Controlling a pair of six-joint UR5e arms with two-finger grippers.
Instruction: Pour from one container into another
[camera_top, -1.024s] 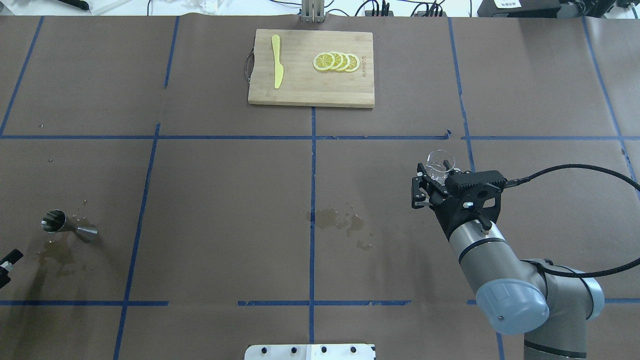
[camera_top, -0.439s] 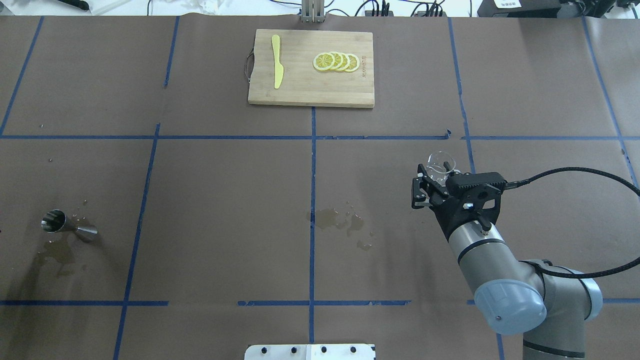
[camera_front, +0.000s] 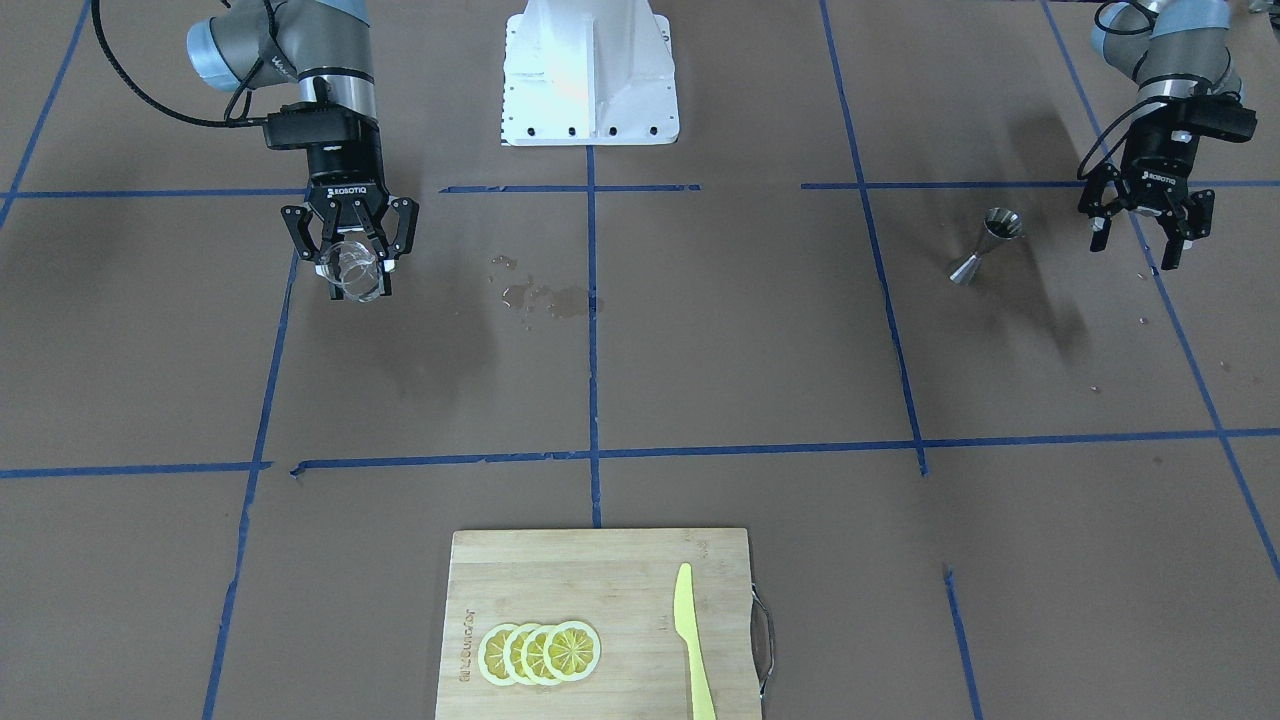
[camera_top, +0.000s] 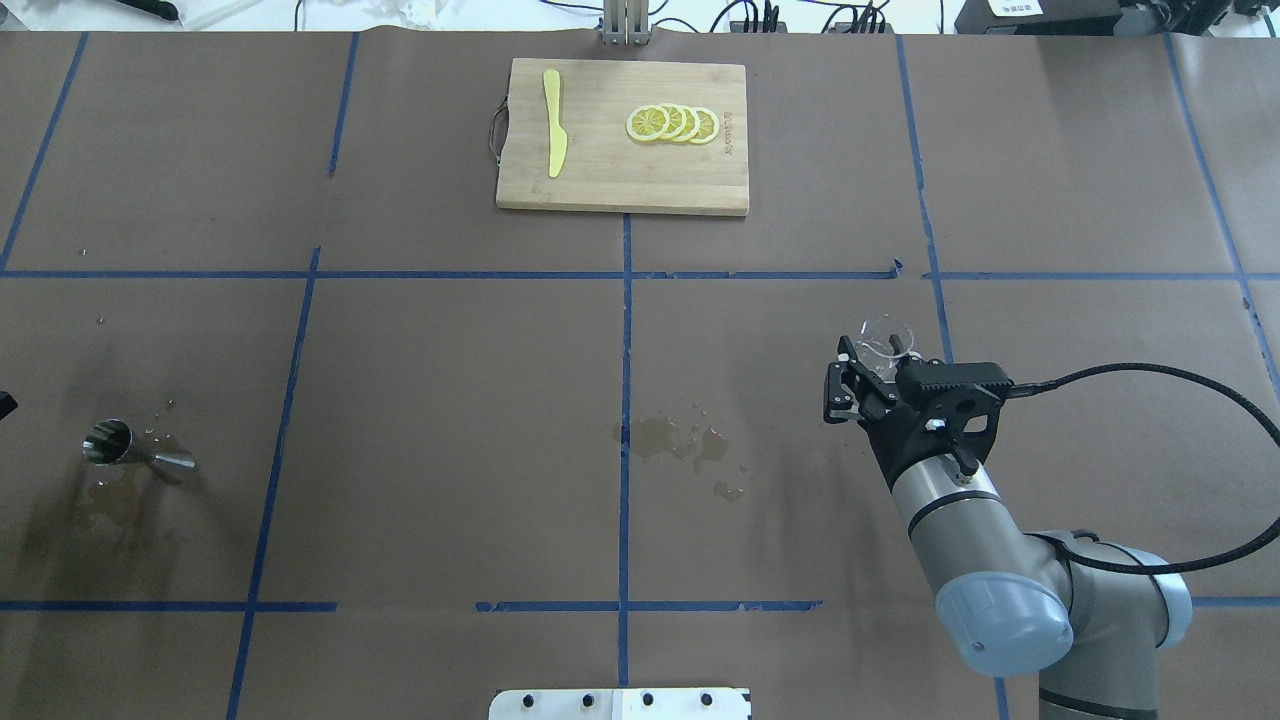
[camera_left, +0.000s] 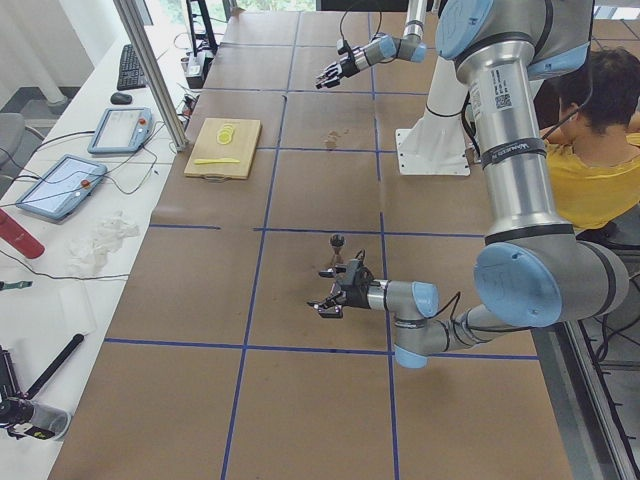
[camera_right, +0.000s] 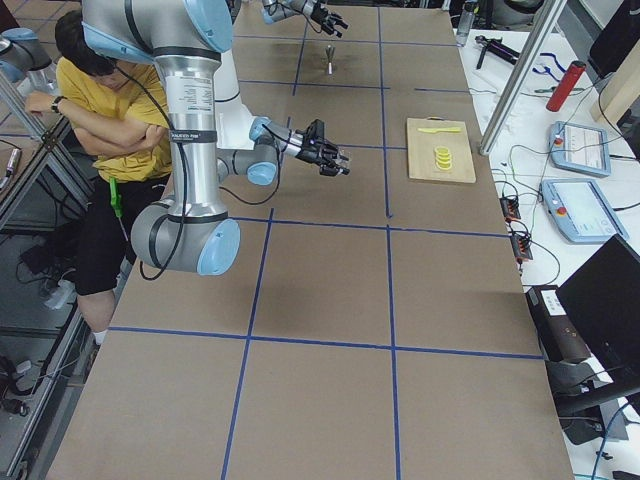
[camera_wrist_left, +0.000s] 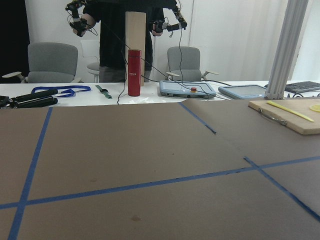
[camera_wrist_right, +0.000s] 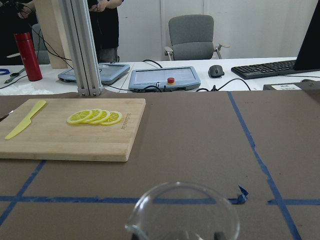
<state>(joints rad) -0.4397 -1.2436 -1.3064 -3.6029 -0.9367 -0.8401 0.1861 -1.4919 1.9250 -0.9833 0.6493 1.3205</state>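
Your right gripper (camera_front: 352, 276) is closed around the clear glass cup (camera_front: 356, 270), holding it off the table on the robot's side of the cutting board (camera_front: 600, 570) and well out to the robot's right of it. From its wrist camera you get what no other view gives: the cup's rim and pouring spout (camera_wrist_right: 182, 207) close up, with the board beyond and to the left. The glass looks colourless throughout; whether any liquid sits in it, you cannot tell.

Nearer the board's midline, a wet patch (camera_top: 680, 440) darkens the paper.

Your left gripper (camera_front: 1135, 248) hangs with its fingers spread wide and nothing between them. The front-facing and left cameras show that plainly; overhead, just a sliver of it shows at the frame's edge. It is far to the robot's left of the board, with the steel jigger (camera_front: 985, 246) just beside it on the board's side. The jigger (camera_top: 135, 450) stands upright on the paper, its upper cone dark inside, contents unreadable, with a stain (camera_top: 115, 505) next to it.

Farthest out, the board carries a fan of lemon slices (camera_front: 540, 652) and a yellow knife (camera_front: 692, 640).
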